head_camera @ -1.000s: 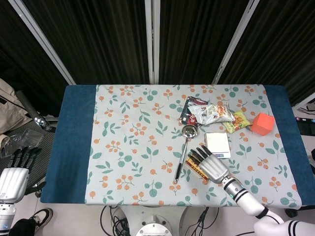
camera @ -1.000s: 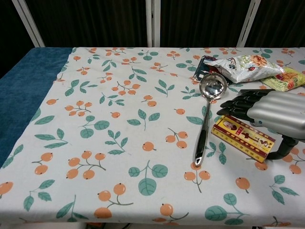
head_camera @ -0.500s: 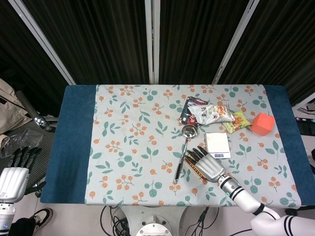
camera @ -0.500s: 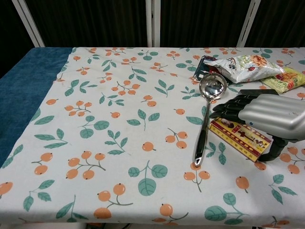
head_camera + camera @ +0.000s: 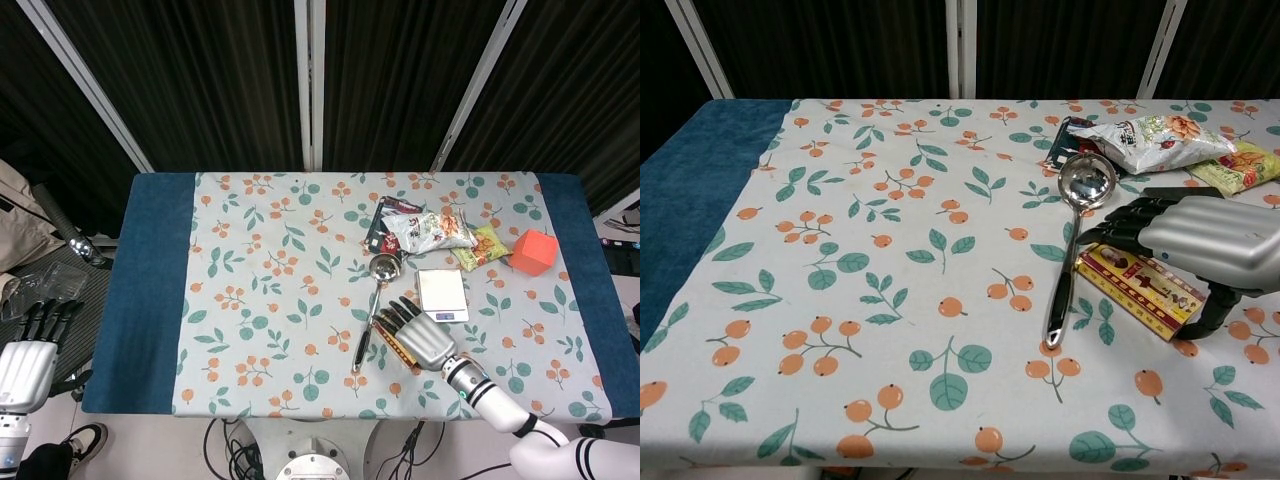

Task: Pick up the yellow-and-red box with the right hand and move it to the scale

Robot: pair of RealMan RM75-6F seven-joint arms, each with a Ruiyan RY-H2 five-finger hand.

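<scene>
The yellow-and-red box (image 5: 1137,289) (image 5: 391,346) lies flat on the flowered cloth, just right of the ladle's handle. My right hand (image 5: 1202,244) (image 5: 424,336) lies over its right part. The fingers (image 5: 1118,228) reach down over the box's far edge and the thumb (image 5: 1208,318) presses against its near edge, so the hand grips the box. Just behind the hand stands the small silver scale (image 5: 442,293) with nothing on it. My left hand (image 5: 27,362) hangs off the table at the lower left, its fingers straight, holding nothing.
A steel ladle (image 5: 1073,235) (image 5: 373,305) lies beside the box on its left. Snack bags (image 5: 428,229) (image 5: 1150,130) and a green packet (image 5: 483,245) lie behind the scale. An orange block (image 5: 533,251) sits at the right. A blue cloth (image 5: 150,290) borders the table.
My right hand has shifted a little to the left and closed over the box, and the box has slid slightly left with it. The left hand has not moved.
</scene>
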